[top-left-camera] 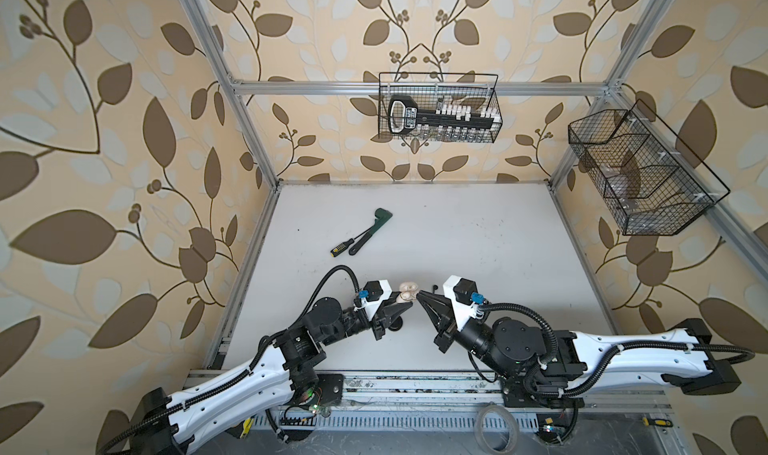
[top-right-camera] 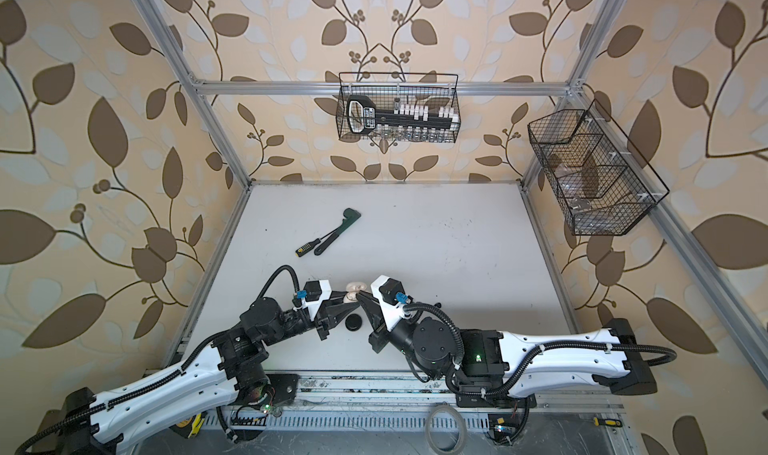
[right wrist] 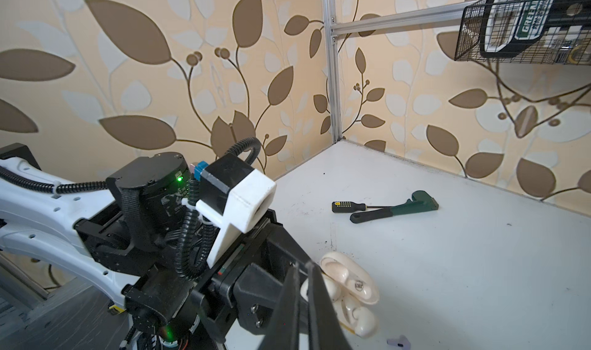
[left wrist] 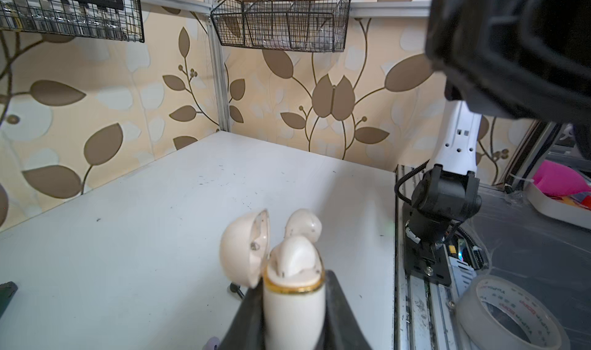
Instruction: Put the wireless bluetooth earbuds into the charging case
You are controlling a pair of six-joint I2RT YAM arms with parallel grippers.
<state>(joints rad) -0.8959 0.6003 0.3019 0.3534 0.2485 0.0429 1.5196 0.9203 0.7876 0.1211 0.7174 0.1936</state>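
Earbuds (left wrist: 295,255), two cream ones, are sitting in the mouth of a cream case (left wrist: 292,319), its lid (left wrist: 240,252) hanging open. The left end effector (left wrist: 292,295) is clamping the case body, holding it over the front half of the table (top-left-camera: 478,245), midway between the side edges. The right end effector (right wrist: 307,268) is hovering just beside the case, closed and gripping nothing. A lavender earbud (right wrist: 398,342) is lying on the table nearby.
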